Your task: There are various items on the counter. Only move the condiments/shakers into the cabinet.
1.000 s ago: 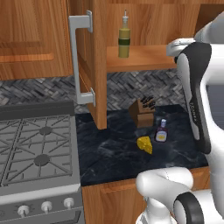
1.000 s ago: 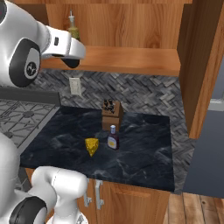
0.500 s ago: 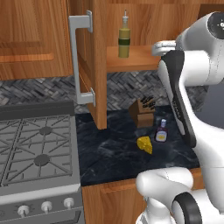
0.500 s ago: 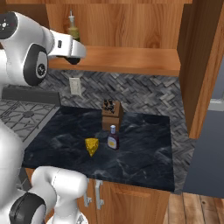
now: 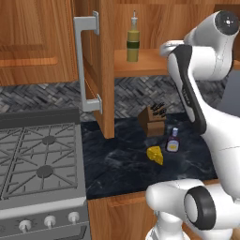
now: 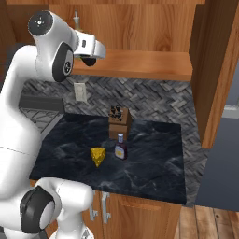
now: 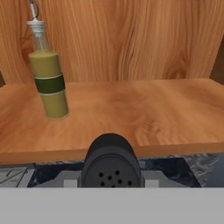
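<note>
My gripper (image 7: 111, 177) is shut on the small black shaker (image 7: 111, 154), whose perforated top faces the hand camera. It hovers just in front of the cabinet shelf (image 7: 144, 109) at about shelf height. The hand (image 5: 167, 47) shows at the shelf's front edge (image 5: 147, 64). The tall yellow-olive bottle (image 7: 48, 74) stands upright on the shelf, to the left of the shaker (image 5: 133, 43). The dark-purple bottle with the blue-grey cap (image 5: 173, 140) stands on the black counter (image 5: 122, 164), also seen from the right (image 6: 121, 147).
The cabinet door (image 5: 102, 70) stands open with its grey handle (image 5: 82, 61) toward me. A cheese wedge (image 5: 155, 154) and a knife block (image 5: 152, 121) sit on the counter near the purple bottle. A gas stove (image 5: 37, 164) lies to the left. A wooden side wall (image 6: 212, 70) bounds the right.
The arm has swung up and the hand has shifted left along the shelf's front edge, the shaker still in the grip. The things on the counter and shelf have not moved.
</note>
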Controlling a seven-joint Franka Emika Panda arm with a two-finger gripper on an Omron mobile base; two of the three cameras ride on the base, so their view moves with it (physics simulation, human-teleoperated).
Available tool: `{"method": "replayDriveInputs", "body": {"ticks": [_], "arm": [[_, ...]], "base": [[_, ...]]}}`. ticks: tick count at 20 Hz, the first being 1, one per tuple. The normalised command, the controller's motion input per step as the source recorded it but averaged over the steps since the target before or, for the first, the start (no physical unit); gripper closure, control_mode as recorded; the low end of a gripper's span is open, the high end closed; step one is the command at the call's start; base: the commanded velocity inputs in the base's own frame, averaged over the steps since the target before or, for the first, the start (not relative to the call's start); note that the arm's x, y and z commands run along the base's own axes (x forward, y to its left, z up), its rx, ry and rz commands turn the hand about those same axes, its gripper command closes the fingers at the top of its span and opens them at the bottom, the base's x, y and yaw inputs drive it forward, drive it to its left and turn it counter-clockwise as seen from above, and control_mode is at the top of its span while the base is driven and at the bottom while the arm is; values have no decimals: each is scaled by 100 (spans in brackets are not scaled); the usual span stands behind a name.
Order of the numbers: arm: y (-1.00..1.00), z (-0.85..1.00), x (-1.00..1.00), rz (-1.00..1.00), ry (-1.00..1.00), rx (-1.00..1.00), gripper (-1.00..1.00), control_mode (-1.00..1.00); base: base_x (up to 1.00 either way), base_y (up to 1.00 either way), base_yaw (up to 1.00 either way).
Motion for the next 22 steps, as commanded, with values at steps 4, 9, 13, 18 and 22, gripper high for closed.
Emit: {"method": "replayDriveInputs", "body": {"ticks": [4,9,13,18,22], "arm": [[0,0,2,0,0,0,100,-100],[0,-1,23,0,0,0,100,-100],[0,0,27,0,0,0,100,-100],[0,-9,26,0,0,0,100,-100],[0,-21,33,0,0,-2,100,-100]], "base": [[0,0,0],[0,0,0],[0,0,0],[0,0,0],[0,0,0]]}}
